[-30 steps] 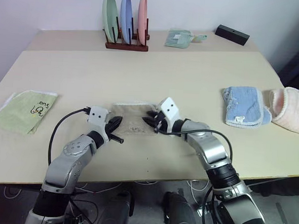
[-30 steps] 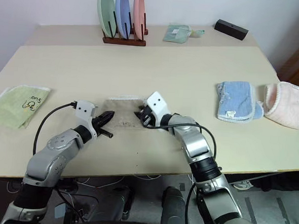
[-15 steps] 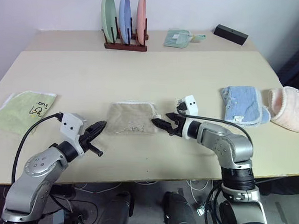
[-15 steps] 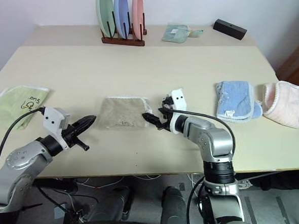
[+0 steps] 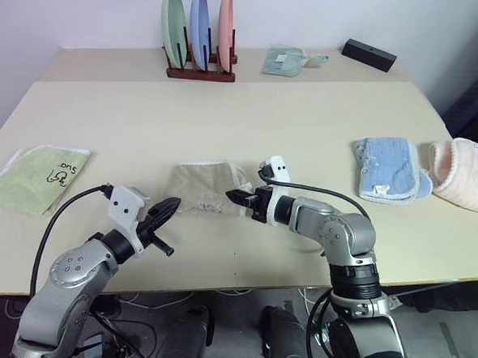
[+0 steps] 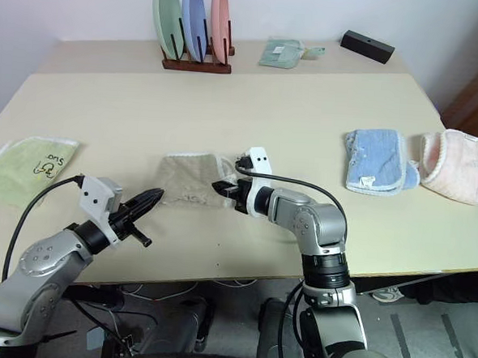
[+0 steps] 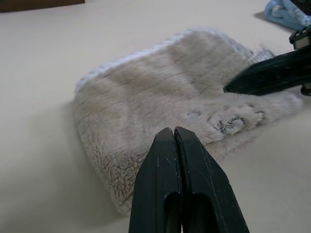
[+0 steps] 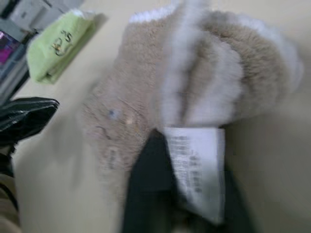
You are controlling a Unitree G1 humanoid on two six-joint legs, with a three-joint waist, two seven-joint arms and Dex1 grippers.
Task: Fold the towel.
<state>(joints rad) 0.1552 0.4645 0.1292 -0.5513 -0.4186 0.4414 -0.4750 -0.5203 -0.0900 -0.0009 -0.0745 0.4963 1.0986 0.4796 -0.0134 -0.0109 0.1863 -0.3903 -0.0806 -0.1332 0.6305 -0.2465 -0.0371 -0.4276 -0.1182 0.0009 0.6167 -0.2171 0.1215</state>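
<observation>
Towel (image 5: 206, 188) sits folded into a small pad at the table's (image 5: 307, 126) near centre. Right gripper (image 5: 236, 199), fingers together, is at its right edge; whether it pinches cloth or the care label I cannot tell. Left gripper (image 5: 166, 209) is closed, empty, just near-left. Looks like final tidying; next move needs a clear release.

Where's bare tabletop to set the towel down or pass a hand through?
Free: the wide stretch between the plate rack and the towel; also between the towel and the light-blue cloth. Crowded: the right edge, blue beside the pink cloth, and around the towel, where the right gripper and left gripper sit.
</observation>
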